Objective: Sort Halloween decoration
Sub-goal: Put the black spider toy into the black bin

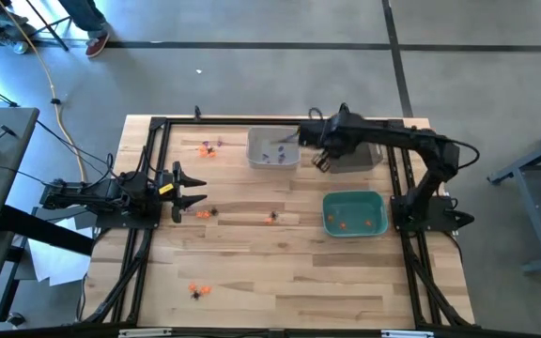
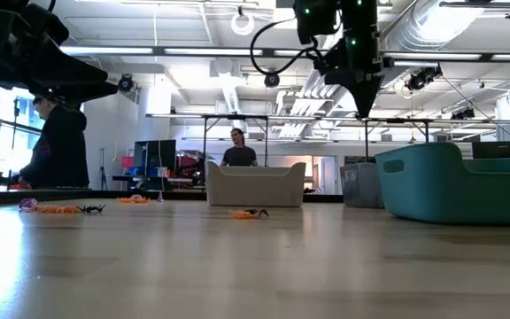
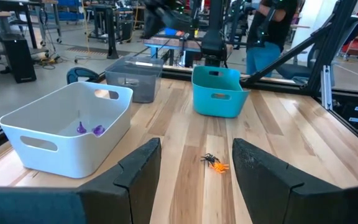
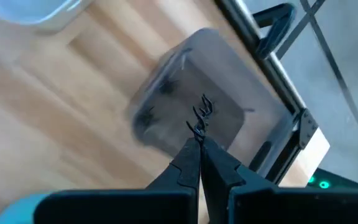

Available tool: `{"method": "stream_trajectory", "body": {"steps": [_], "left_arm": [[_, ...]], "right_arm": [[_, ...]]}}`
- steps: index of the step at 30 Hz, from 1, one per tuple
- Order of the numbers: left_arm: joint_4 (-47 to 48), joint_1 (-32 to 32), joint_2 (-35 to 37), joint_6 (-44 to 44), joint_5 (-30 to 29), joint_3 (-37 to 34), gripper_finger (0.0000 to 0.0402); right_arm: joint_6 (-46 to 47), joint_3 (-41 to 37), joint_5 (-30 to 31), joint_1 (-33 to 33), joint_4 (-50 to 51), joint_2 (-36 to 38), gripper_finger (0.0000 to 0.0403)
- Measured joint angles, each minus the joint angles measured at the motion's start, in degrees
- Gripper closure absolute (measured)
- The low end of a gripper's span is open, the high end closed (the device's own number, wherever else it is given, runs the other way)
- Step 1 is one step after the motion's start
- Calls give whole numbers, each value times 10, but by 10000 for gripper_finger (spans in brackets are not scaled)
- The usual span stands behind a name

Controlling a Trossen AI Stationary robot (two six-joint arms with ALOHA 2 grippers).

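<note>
My right gripper (image 4: pixel 199 145) is shut on a black spider trinket (image 4: pixel 201 116) and hangs over the dark bin (image 4: pixel 197 93), between the white bin (image 1: pixel 273 147) and the dark bin (image 1: pixel 357 156). In the low view my right gripper (image 2: pixel 362 108) points down, high above the table. My left gripper (image 1: pixel 191 188) waits open at the table's left, empty. Loose orange and black trinkets (image 1: pixel 205 214) lie on the wood at the far left (image 1: pixel 209 145), beside the left gripper, in the middle (image 1: pixel 272 218) and at the near left (image 1: pixel 197 291). Purple trinkets (image 3: pixel 89 129) lie in the white bin. My right gripper pinches the black spider by its lower end (image 4: pixel 199 132) between the very tips of its two fingers. The fingers slant steeply down from above. The spider's legs stick out beyond the fingertips, lifted clear over the dark bin.
The teal bin (image 1: pixel 353 212) stands at the right in front of the right arm's base and holds orange trinkets. A black frame (image 1: pixel 158 127) runs along the table's edges. People show in the room beyond the table (image 2: pixel 240 149).
</note>
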State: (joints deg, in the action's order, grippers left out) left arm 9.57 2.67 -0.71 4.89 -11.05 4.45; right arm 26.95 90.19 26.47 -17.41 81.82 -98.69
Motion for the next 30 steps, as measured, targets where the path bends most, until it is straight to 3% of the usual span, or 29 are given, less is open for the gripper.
{"method": "stream_trajectory", "body": {"steps": [9,18,30], "left_arm": [[0,0,0,0,0,0,216],[0,0,0,0,0,0,216],[0,0,0,0,0,0,216]], "right_arm": [[-85,0,-64,-129,-37,4,403],[-115,-9,-83,-176,-56,4,403],[-120,-225,-189,-199,-264,5,403]]}}
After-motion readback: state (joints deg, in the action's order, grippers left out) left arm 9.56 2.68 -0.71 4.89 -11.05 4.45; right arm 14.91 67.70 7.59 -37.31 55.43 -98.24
